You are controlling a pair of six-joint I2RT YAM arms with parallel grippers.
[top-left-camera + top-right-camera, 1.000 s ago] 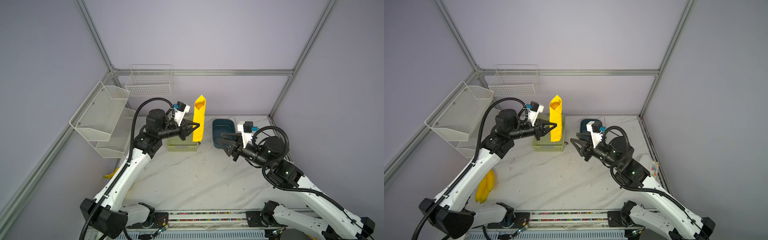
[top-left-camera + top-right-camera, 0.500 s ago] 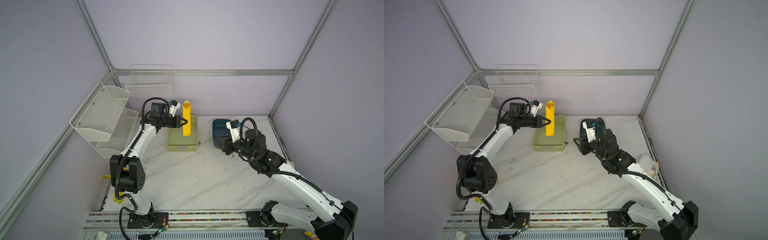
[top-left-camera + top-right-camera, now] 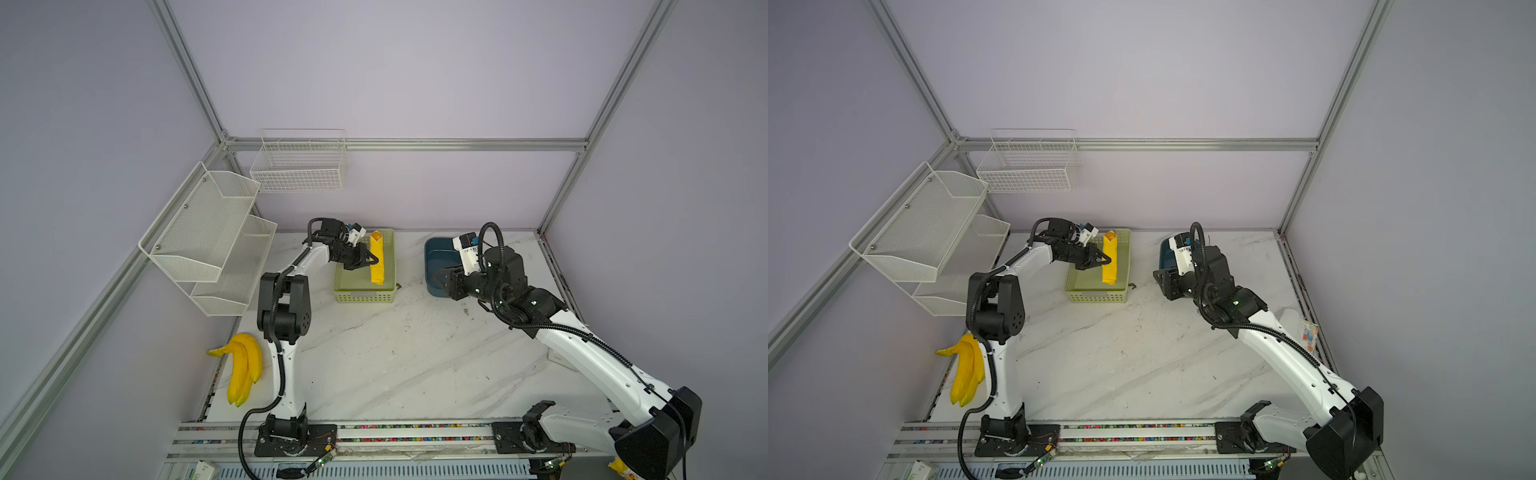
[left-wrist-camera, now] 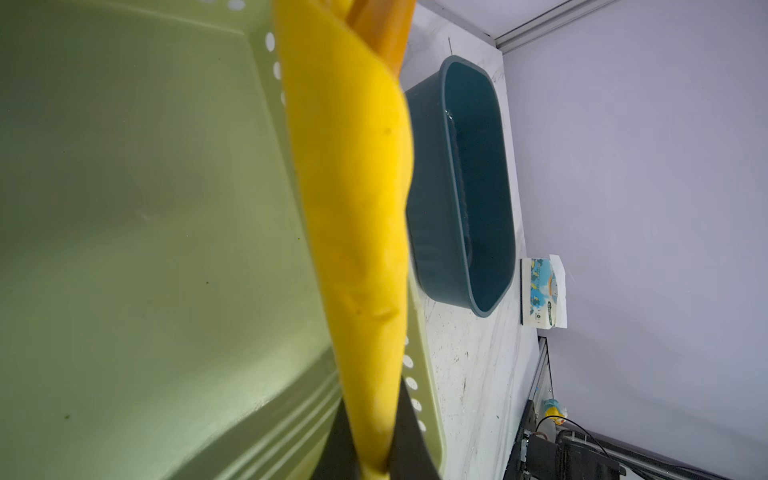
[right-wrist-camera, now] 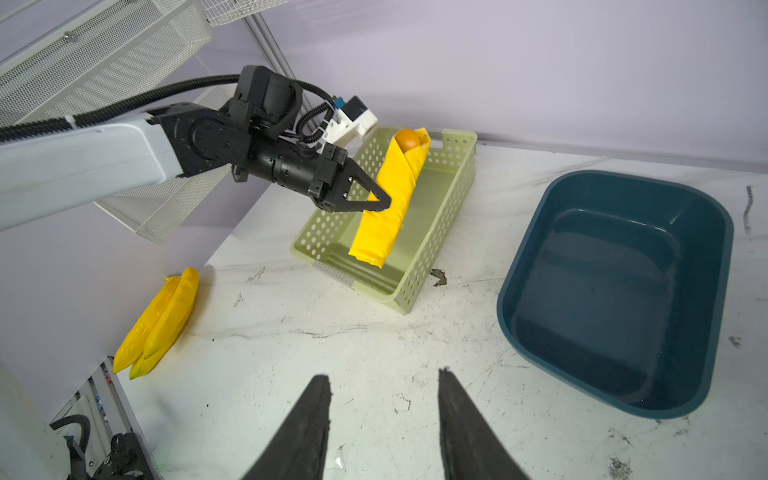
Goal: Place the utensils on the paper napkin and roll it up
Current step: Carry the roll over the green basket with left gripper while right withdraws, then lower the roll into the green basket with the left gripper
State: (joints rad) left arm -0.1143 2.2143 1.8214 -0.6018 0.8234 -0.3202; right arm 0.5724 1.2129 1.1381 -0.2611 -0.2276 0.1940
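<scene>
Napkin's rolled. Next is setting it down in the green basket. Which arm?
Left. The left tool is shut on the rolled napkin, held over the green basket. The right tool is open, empty, over the table.

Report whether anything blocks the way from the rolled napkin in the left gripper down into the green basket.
Nothing visible does. The left gripper is shut on the rolled napkin, which hangs tilted above the green basket. The basket's floor beneath it is bare. The right gripper stands open, away from the basket.
</scene>
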